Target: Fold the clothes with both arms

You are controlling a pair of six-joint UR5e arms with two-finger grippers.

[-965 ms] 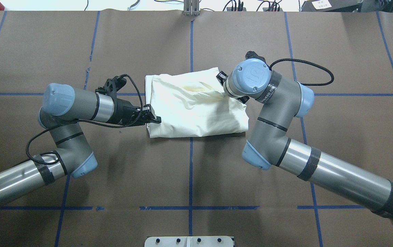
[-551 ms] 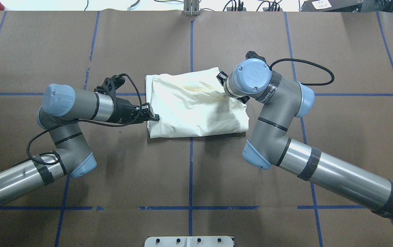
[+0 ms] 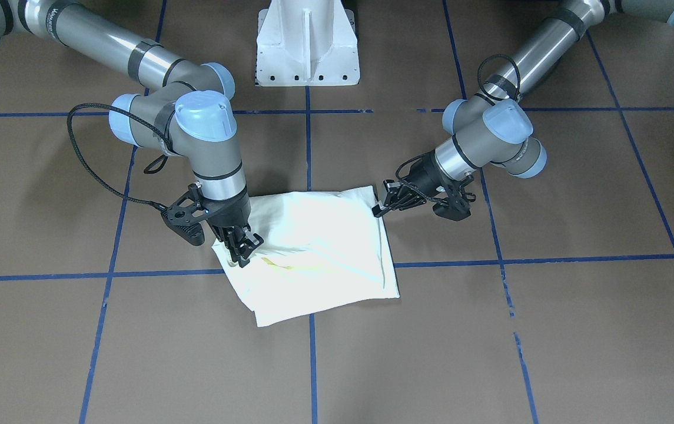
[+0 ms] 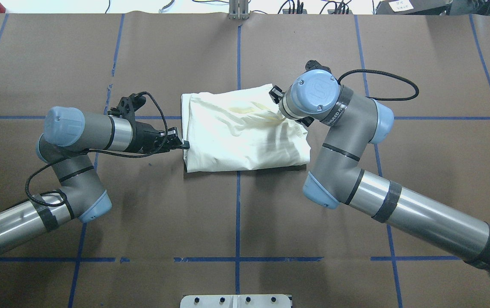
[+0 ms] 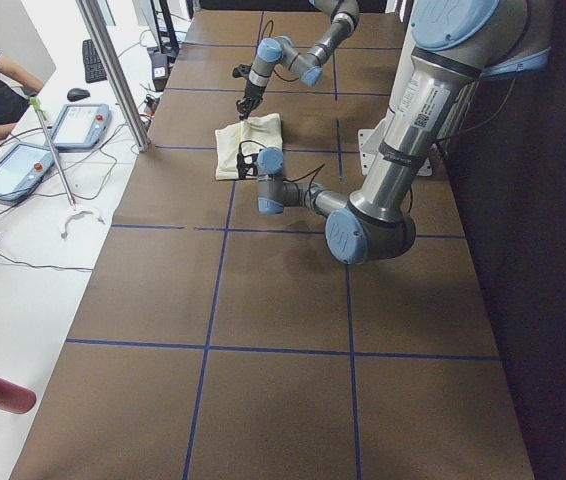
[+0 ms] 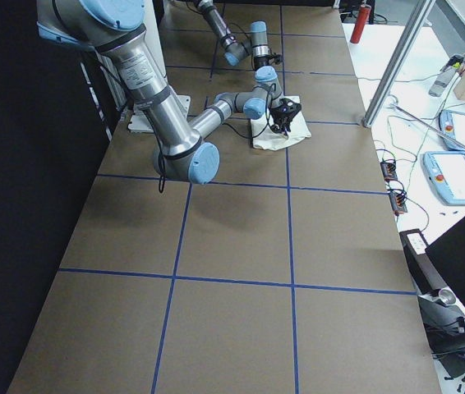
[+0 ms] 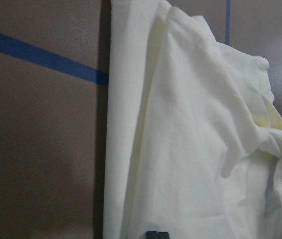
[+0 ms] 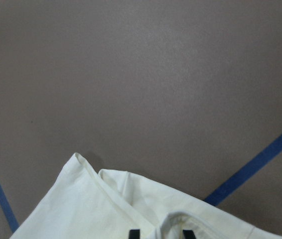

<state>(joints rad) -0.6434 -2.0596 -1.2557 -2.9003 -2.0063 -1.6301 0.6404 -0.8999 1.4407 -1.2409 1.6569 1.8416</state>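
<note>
- While the left arm [image 4: 86, 128] is drawing back toward its own side, the left fingers [image 4: 183, 144] are staying shut. A second ago they were shut over the shirt's near left corner, and now they are still showing pressed shut, with their tips just touching the left edge. Whether any cloth is caught between them I cannot tell.
- At the middle of the worktop [image 4: 163, 214] the T-shirt [image 4: 245, 137] is lying folded into a rough rectangle, plain cream side up, straddling the blue centre line [image 4: 237, 222]. Its outline is sitting just where it was — so the left arm's retreat is not dragging it along.
- On the shirt's right side, toward the far corner, the right fingers [image 3: 241, 248] are opening around a bunched fold, with creases running in toward them. That wrist is sitting a touch farther from the robot than before, and the creases are looking slightly tighter.
- Judging by the compact shape, the folding is nearing its end. The right side seems to be letting go, while that corner is still gathered rather than flat.
</note>
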